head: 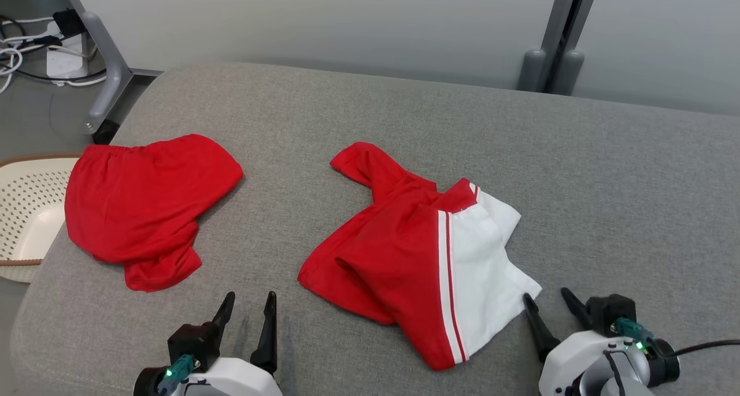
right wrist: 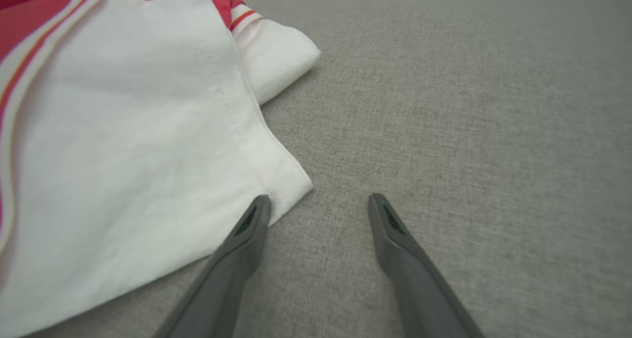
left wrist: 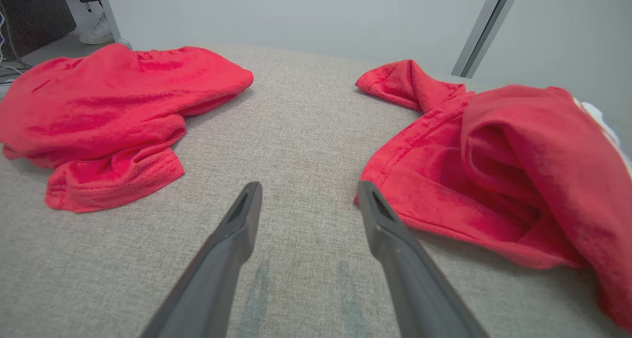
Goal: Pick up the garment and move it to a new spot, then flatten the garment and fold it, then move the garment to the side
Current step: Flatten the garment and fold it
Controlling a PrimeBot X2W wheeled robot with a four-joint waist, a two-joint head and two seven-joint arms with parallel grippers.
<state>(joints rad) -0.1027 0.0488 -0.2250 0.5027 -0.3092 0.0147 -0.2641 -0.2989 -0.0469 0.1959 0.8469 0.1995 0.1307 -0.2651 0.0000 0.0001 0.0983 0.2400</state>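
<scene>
looks like a lab or office test bay rather than a home: pale panels point(head: 347, 26) on grey metal posts point(head: 559, 37), a power strip point(head: 66, 60) with loose cables point(head: 11, 55) tangled on the bare floor point(head: 34, 118), a grey fabric-covered tabletop point(head: 404, 113) standing before the panels, and a perforated basket point(head: 29, 211) low beside its left edge.

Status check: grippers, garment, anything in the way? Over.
Left gripper open, empty. Right gripper open, at the white hem corner. Red-and-white garment rumpled, not gripped. Plain red garment apart, to the left; not in the way.
</scene>
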